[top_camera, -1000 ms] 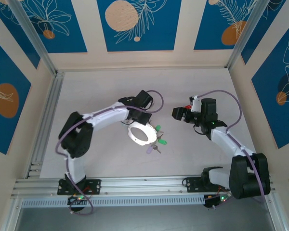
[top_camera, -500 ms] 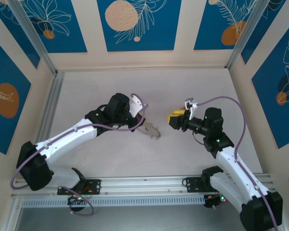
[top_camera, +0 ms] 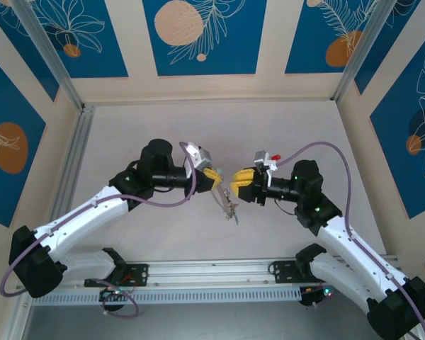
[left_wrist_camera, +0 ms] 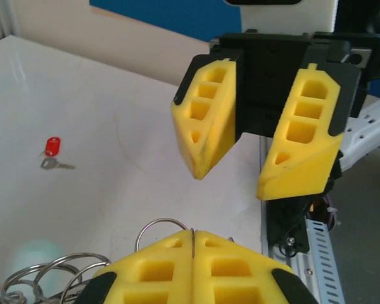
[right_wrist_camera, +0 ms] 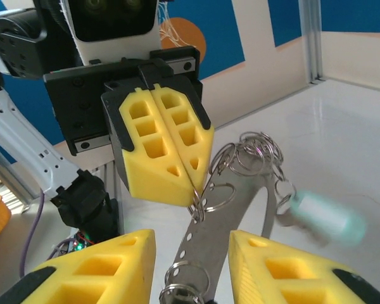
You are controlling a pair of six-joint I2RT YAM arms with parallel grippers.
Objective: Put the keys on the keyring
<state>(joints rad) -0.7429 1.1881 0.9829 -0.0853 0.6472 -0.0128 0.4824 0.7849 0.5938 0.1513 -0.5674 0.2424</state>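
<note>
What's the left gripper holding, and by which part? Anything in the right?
Left gripper pinches the keyring by a small wire loop. Right gripper is beside it, holding nothing.

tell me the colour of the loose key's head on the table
Red; the loose key shows best in the left wrist view.

Bright, even light with soft shadows; the table (right_wrist_camera: 342, 126) gleams and the green key tag (right_wrist_camera: 323, 218) is blurred

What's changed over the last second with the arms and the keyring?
The right gripper moved left, up to the left gripper, its part-open fingers now just to the right of the hanging keyring. The left arm unfolded and turned its gripper toward the right one. The left gripper stayed shut on the keyring.
</note>
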